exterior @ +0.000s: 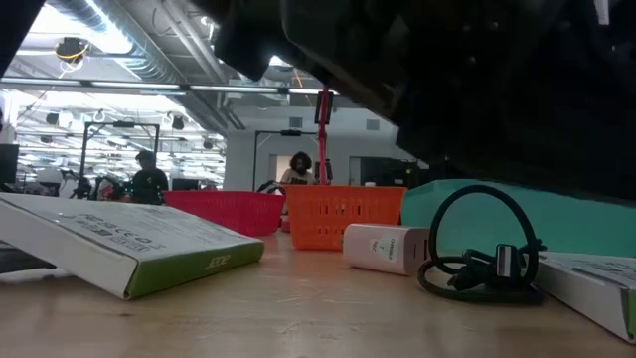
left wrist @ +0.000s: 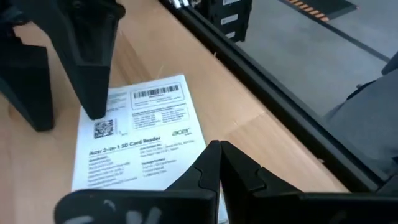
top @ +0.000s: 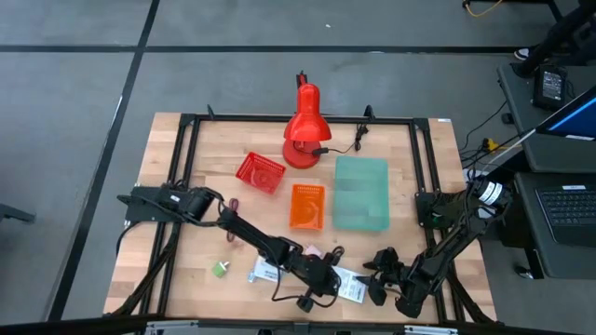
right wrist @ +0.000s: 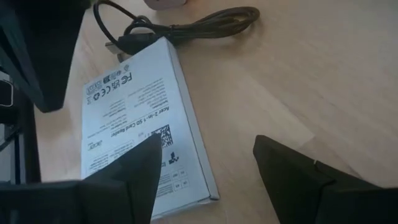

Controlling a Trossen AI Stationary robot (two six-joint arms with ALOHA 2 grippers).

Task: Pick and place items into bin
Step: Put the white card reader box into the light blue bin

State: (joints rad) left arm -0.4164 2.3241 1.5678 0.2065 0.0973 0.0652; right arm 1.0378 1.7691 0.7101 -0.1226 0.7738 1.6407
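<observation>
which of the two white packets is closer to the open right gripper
The packet nearest the table's front edge, right of the black cable. The right gripper is just beside it; the other packet lies farther left, near the green cube.

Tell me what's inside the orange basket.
From above, the orange basket shows only its own mesh floor, with nothing visible in it. In the low view its wall hides the inside. The white packets and black cable lie on the table near the front edge.

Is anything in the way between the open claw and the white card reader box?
Nothing visible blocks it. The right gripper hangs open with the white packet partly under one finger. The black cable lies beyond the packet's far end, and the shut left gripper sits on the packet's other side.
</observation>
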